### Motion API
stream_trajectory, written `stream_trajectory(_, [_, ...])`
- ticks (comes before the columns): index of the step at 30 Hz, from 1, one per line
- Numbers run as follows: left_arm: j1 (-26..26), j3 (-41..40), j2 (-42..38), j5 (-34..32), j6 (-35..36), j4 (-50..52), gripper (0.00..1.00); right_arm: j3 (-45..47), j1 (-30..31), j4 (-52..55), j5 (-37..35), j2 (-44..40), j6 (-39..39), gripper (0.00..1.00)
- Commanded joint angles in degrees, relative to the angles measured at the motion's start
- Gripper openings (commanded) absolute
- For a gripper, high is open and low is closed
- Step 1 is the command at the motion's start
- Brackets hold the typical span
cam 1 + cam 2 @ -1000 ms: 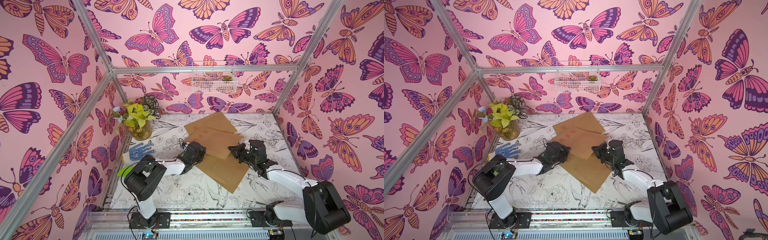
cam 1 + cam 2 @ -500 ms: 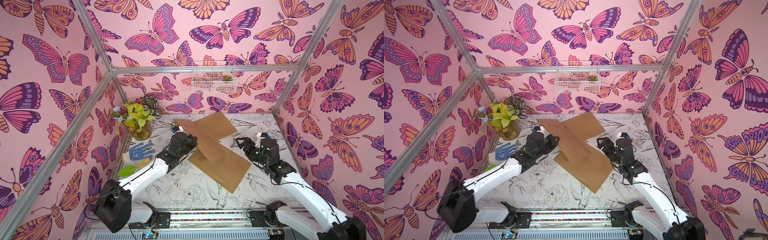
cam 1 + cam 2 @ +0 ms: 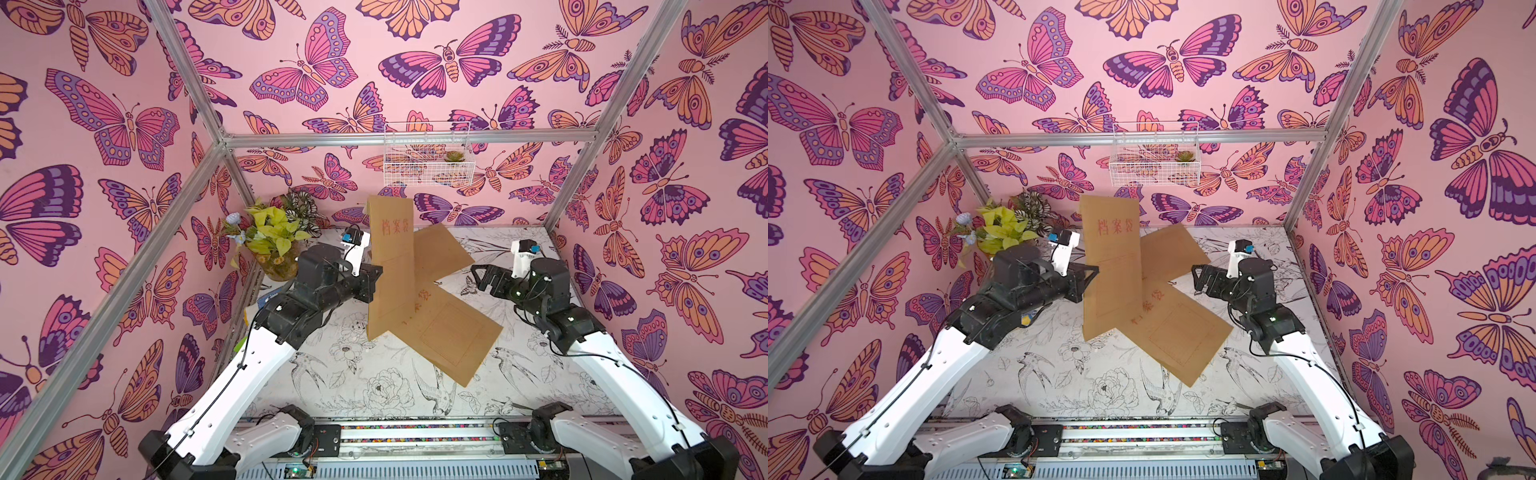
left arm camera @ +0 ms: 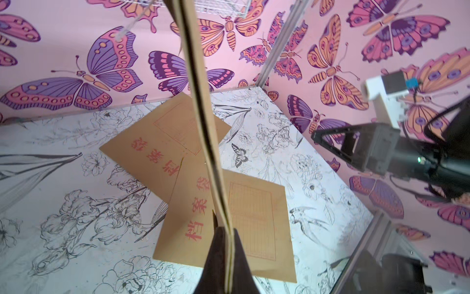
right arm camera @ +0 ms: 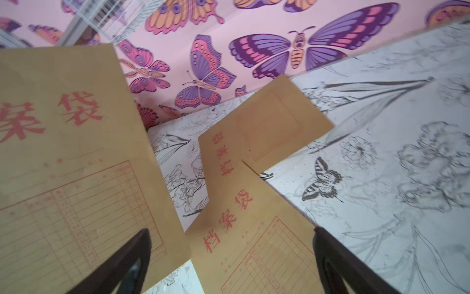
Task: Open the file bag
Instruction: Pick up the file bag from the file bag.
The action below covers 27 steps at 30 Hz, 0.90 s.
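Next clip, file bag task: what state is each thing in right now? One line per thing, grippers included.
left gripper: shut on the raised file bag's edge.
right gripper: open, empty, clear of the bags.
raised file bag: upright in the air, not visibly opened.
near file bag: flat on the table, overlapping the far one.
far file bag: flat, partly covered.
flower vase: upright in the corner.

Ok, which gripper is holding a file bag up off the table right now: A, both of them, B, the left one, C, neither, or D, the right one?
B: the left gripper is shut on the edge of the raised file bag, while the right gripper stands open and holds nothing.
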State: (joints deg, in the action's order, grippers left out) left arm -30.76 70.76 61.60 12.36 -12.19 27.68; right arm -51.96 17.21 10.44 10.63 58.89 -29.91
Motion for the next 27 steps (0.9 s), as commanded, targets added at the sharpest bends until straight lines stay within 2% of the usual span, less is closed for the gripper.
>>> stream_trajectory(1, [0.1, 2.2, -1.0, 6.8, 9.5, 4.7, 0.0, -3.6, -0.9, -5.1, 12.8, 2.4, 5.6, 0.99])
stream_trajectory(6, [0.2, 5.2, -1.0, 12.3, 11.6, 5.7, 0.0, -5.2, -5.6, -19.1, 33.1, 9.2, -0.6, 1.0])
stream_trajectory(10, [0.2, 6.6, -1.0, 17.4, 13.1, 5.7, 0.0, -6.7, -6.4, -28.0, 41.6, 12.6, -2.1, 0.96])
stream_trajectory(17, [0.1, 8.7, -2.0, 24.3, 12.6, 5.5, 0.0, -9.8, -6.4, -34.6, 49.5, 14.4, -3.4, 0.92])
stream_trajectory(24, [0.1, 8.2, -4.0, 25.8, 12.6, 4.4, 0.0, -11.1, -6.4, -46.2, 56.0, 15.4, -13.0, 0.86])
stream_trajectory(27, [0.2, 7.8, -4.4, 25.7, 12.5, 4.5, 0.0, -12.6, -6.9, -44.1, 56.0, 14.6, -12.4, 0.83])
